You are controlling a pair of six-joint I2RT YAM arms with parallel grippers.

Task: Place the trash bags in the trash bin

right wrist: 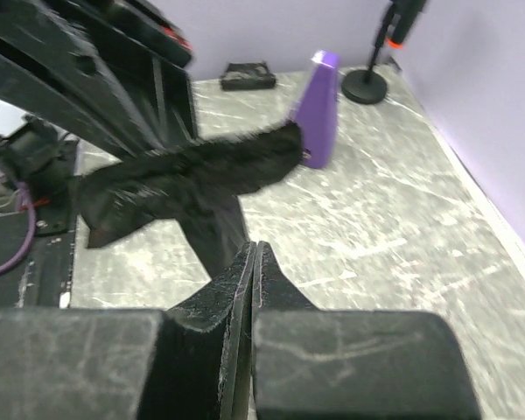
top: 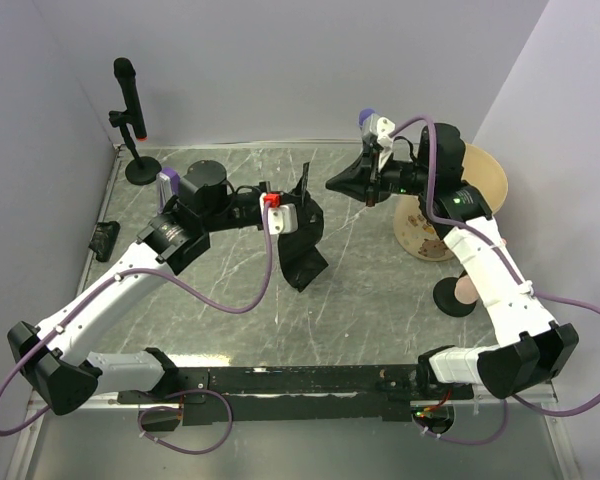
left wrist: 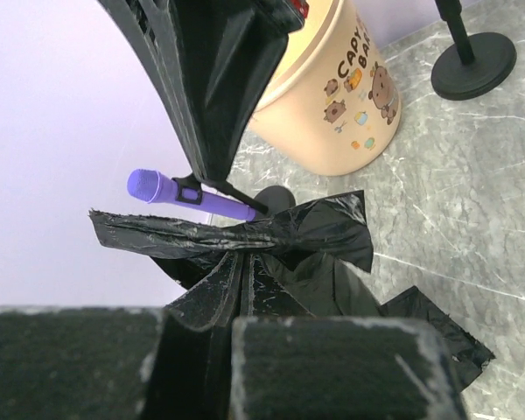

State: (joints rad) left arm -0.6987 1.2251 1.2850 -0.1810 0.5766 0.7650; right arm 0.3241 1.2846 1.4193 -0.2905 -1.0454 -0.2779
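Left tool (top: 302, 213) clenched on a trash bag (top: 302, 255) hanging over mid-bench (top: 380, 290). Right tool (top: 368, 185) clenched. Trash bin (top: 488, 172) lies right of both; right arm nearer, we judge.

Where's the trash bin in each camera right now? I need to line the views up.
Top external: trash bin at the right, behind the right arm.
Left wrist: trash bin upper centre-right, beyond the trash bag pinched in the left tool.
Right wrist: not in it.
Shared landmark: the grey marbled tabletop; the round black stand base near the bin shows in top and left wrist only.
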